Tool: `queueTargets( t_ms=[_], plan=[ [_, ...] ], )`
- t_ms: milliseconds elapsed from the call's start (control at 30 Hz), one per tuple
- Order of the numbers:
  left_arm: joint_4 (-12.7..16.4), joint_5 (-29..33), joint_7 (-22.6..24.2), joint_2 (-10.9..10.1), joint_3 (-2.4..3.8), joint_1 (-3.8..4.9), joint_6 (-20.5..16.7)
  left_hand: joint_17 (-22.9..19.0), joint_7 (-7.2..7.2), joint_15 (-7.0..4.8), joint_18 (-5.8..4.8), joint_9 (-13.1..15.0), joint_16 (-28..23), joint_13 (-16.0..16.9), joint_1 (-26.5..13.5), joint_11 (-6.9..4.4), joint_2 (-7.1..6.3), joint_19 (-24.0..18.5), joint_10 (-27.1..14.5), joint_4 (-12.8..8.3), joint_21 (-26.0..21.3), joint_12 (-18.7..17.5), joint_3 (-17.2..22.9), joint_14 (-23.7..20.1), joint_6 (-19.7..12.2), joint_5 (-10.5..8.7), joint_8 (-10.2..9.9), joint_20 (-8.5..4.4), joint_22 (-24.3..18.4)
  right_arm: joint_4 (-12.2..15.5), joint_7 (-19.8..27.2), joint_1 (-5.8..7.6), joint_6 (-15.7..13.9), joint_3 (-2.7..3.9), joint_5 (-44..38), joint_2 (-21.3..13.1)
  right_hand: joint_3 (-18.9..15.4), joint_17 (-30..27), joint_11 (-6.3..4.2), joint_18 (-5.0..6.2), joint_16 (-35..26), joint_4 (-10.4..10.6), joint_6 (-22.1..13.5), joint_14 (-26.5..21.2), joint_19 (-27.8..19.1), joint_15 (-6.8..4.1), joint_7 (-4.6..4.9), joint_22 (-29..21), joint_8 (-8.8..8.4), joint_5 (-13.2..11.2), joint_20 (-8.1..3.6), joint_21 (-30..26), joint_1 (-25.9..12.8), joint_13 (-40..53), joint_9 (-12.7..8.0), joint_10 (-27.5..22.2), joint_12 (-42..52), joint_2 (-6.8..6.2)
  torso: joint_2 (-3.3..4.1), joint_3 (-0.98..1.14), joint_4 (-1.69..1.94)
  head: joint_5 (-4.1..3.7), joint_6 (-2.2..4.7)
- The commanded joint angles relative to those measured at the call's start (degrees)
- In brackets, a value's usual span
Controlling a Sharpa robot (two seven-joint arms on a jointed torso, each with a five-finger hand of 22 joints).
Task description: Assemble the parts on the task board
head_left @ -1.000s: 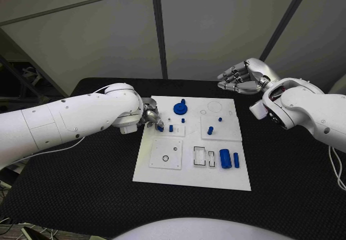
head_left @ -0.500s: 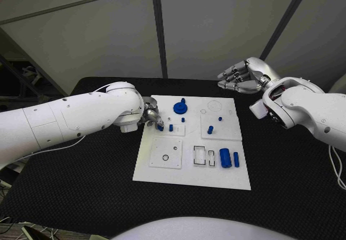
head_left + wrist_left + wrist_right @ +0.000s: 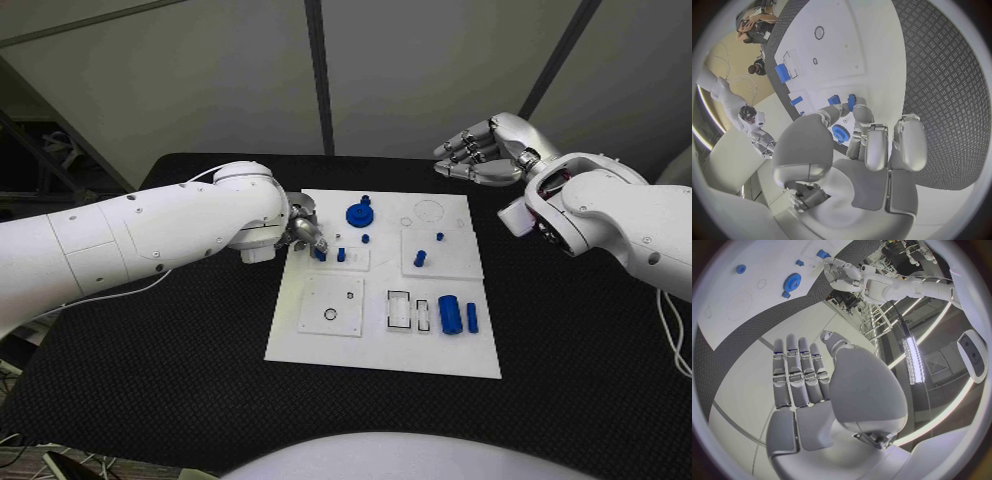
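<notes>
Task board (image 3: 329, 345) smooth matt white plastic; table (image 3: 173, 400) rough black textured mat; arm shells glossy.

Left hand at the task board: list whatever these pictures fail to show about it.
- Head view: the left hand is mostly hidden behind its own white forearm, so its grip is unreadable.
- Left wrist view: fingertips reach a small blue part on the task board; pinched or just touched, cannot tell.
- Head view: that part is too small to identify.

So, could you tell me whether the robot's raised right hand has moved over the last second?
No. The right hand hangs at the same spot beyond the far right corner of the white task board, fingers curled, holding nothing.
</notes>
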Motion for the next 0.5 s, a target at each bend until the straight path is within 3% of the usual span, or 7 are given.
queueTargets(
  t_ms=[33,500],
  plan=[
    [0.09,-0.76,-1.11,0.23,-0.47,-0.51,2.75,6.32,-0.36,-0.44,0.05,0.10,0.39,0.21,-0.60,-1.26,-0.05,0.38,1.74,-7.66,0.26,0.37,7.17,3.67,0.12,0.10,0.34,-0.07,4.46,0.23,0.30,0.10,0.24,0.03,0.19,-0.07,-0.03,-0.05,0.29,0.73,-0.32,-0.14,0.08,0.09,0.13,0.37,0.32,-0.05,-0.27,0.19,0.11,-0.19,-0.13,-0.05,0.06,0.04,-0.35,0.19,0.00,0.00,0.01,-0.05,-0.08],
    [0.58,-3.22,-0.83,0.16,-0.51,-0.52,2.13,6.38,-0.82,-0.67,-0.18,0.32,0.44,1.41,-0.98,-1.63,-0.07,0.85,2.86,-7.74,1.15,1.34,6.09,3.71,0.49,0.07,1.10,-0.24,5.25,0.36,0.33,0.10,0.22,0.03,0.19,-0.20,-0.05,-0.06,0.29,0.73,-0.35,-0.13,0.08,0.10,0.15,0.38,0.33,-0.09,-0.27,0.25,0.12,-0.24,-0.17,-0.07,0.06,0.04,-0.35,0.18,-0.04,-0.01,0.04,-0.13,-0.07]
  ],
)
